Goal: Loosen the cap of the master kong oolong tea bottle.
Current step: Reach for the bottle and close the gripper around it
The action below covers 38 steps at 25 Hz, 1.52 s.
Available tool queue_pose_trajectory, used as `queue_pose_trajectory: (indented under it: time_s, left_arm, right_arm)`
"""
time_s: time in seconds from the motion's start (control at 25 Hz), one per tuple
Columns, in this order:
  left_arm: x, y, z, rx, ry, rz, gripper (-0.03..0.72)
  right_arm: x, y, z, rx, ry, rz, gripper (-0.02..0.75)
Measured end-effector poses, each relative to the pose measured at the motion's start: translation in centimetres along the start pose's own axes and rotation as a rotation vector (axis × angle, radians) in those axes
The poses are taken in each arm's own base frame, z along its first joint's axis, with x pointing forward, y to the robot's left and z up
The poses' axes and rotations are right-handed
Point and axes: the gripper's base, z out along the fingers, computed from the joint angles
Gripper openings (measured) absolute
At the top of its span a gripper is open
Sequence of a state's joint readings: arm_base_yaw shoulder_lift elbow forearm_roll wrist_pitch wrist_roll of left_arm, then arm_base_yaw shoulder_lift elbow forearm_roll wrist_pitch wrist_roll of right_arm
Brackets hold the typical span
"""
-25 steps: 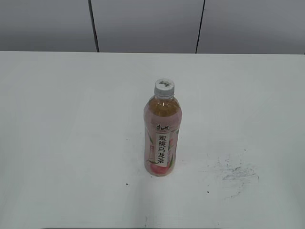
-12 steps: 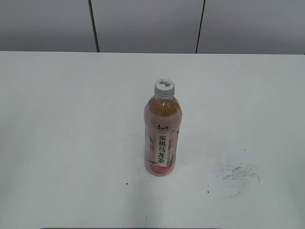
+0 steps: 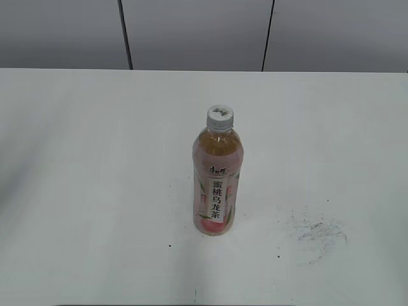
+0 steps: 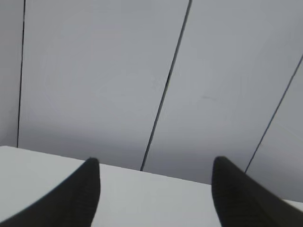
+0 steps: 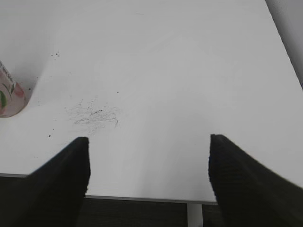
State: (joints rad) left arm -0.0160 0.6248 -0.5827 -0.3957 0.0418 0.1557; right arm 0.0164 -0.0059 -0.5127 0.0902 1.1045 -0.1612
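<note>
The master kong oolong tea bottle [image 3: 216,182] stands upright in the middle of the white table, pink label with a white strip of black characters facing the exterior view. Its white-grey cap [image 3: 220,117] sits on top. Neither gripper shows in the exterior view. In the right wrist view my right gripper [image 5: 147,142] is open and empty above the table's near edge, with only the bottle's base [image 5: 10,97] at the far left. In the left wrist view my left gripper [image 4: 155,163] is open and empty, facing the grey wall; the bottle is out of that view.
The white table [image 3: 83,159] has a dark scuff mark [image 3: 319,231] right of the bottle, also in the right wrist view [image 5: 94,115]. A grey panelled wall [image 3: 191,32] stands behind. The table's near edge [image 5: 142,197] lies under my right gripper.
</note>
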Motion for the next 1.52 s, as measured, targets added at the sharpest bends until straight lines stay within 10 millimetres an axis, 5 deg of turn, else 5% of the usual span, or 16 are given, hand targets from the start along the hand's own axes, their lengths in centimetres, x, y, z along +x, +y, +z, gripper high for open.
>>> queue_pose_trajectory:
  time_s: [0.16, 0.52, 0.96, 1.2, 1.52]
  left_arm:
    - [0.8, -0.9, 3.4, 0.039, -0.059, 0.019, 0.448]
    - [8.3, -5.7, 9.9, 0.239, 0.108, 0.226, 0.448]
    - [18.3, -4.5, 8.8, 0.288, 0.227, 0.229, 0.496]
    - [20.1, -4.6, 9.5, 0.315, 0.130, 0.197, 0.605]
    - [21.1, -5.9, 9.1, 0.496, 0.128, 0.248, 0.498]
  right_arm:
    - [0.0, 0.0, 0.0, 0.000, 0.000, 0.000, 0.587]
    - [0.0, 0.0, 0.0, 0.000, 0.000, 0.000, 0.587]
    - [0.0, 0.0, 0.0, 0.000, 0.000, 0.000, 0.587]
    - [0.0, 0.0, 0.0, 0.000, 0.000, 0.000, 0.587]
    - [0.0, 0.0, 0.0, 0.000, 0.000, 0.000, 0.587]
